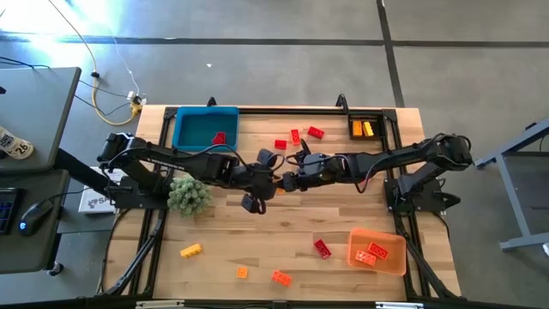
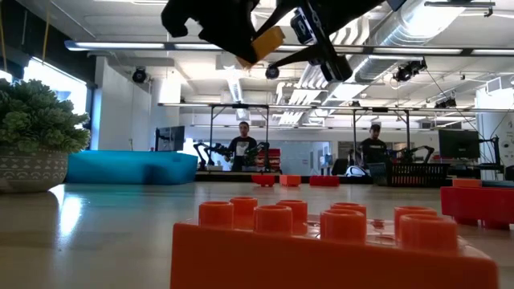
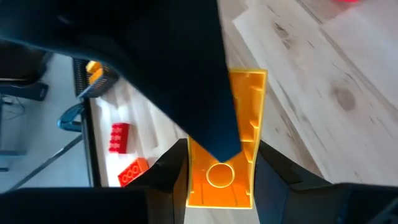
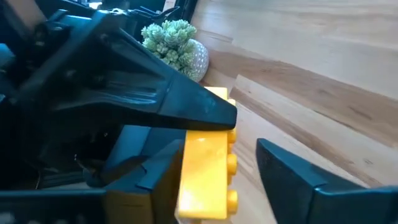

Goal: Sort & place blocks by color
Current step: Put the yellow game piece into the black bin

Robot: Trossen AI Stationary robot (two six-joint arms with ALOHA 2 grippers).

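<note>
A yellow block [image 4: 205,177] hangs high above the middle of the table [image 1: 257,232], with my left gripper [image 3: 221,183] shut on it. My right gripper [image 4: 221,168] meets it from the table's right side and is open. One of its fingers [image 4: 149,165] is by the block's hollow underside. The other [image 4: 298,180] stands off the studded top with a gap. In the low view the block [image 2: 265,44] shows between both grippers, well clear of the table. Other red, orange and yellow blocks lie on the table and in trays. My left gripper pinches the yellow block's two side walls [image 3: 189,180] between its two fingers, at the end nearest the wrist. The rest of the block sticks out ahead of the fingers. The block is lifted clear of the table. My right gripper: whether its finger [image 3: 186,93] over the hollow underside touches the block, I cannot tell.
A blue tray [image 1: 193,129] at the far left holds a red block [image 1: 220,137]. An orange tray [image 1: 390,262] stands near right, a black bin [image 1: 364,129] far right. A green plant ball [image 1: 189,196] sits by the left arm. Loose blocks lie at the far middle [image 1: 296,136] and near edge [image 1: 280,277].
</note>
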